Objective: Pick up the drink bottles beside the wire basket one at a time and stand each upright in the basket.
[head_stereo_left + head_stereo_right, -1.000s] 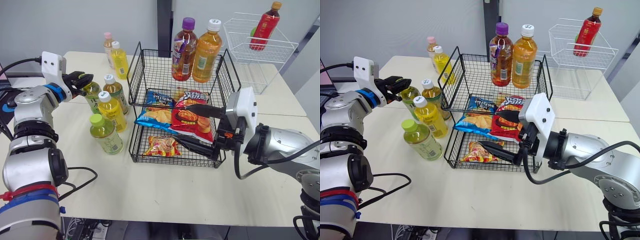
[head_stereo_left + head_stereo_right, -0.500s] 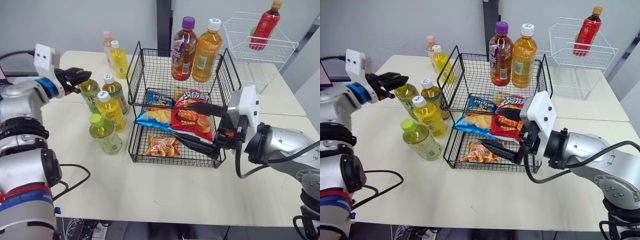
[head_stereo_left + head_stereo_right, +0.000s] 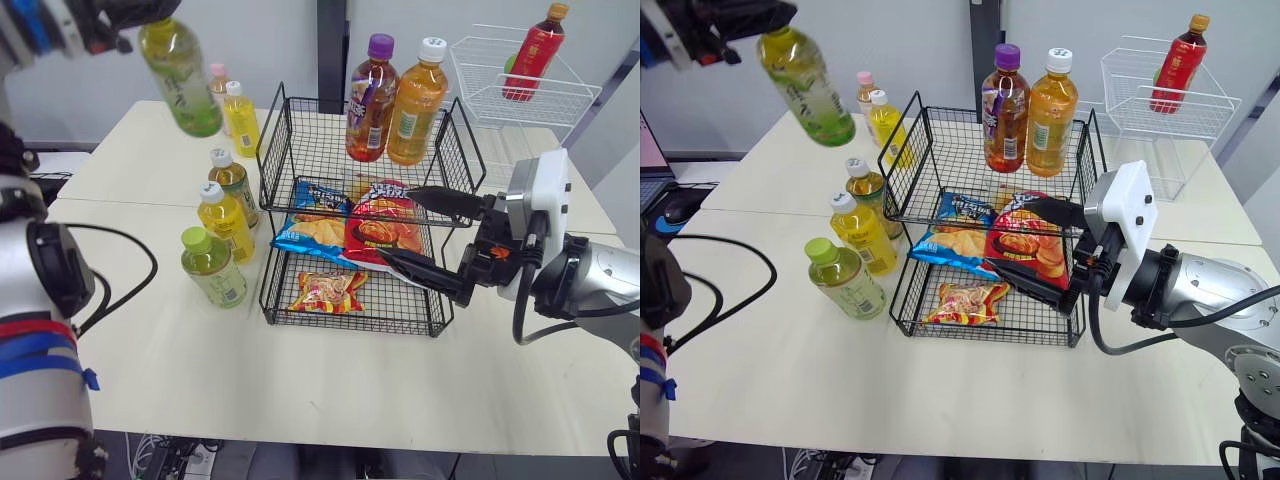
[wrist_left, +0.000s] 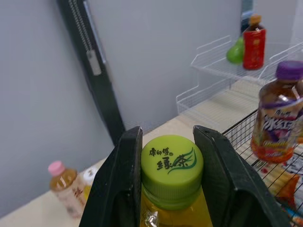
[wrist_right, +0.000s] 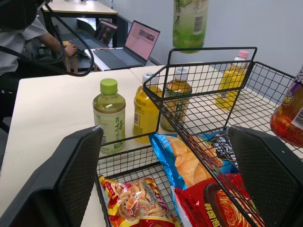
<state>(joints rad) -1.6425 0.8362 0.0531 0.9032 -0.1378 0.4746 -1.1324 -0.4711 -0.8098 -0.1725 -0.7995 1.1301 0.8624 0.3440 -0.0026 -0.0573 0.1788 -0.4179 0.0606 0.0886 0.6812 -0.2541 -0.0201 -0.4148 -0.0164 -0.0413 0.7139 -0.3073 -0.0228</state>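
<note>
Counting two tall plastic bottles (image 3: pixel 414 100) upright in the black wire basket (image 3: pixel 270 140), left end effector (image 4: pixel 168 142) clamped on a green-capped tea bottle (image 3: pixel 182 80) up beside it, right end effector (image 3: pixel 400 225) gaping, five more bottles (image 3: pixel 212 268) waiting on the table (image 3: pixel 300 380).

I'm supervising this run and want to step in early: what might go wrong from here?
The left claw grips the green tea bottle only at its cap, tilted high above the table; it may swing or slip. Lowering it into the wire basket might knock the purple-capped bottle standing there.
</note>
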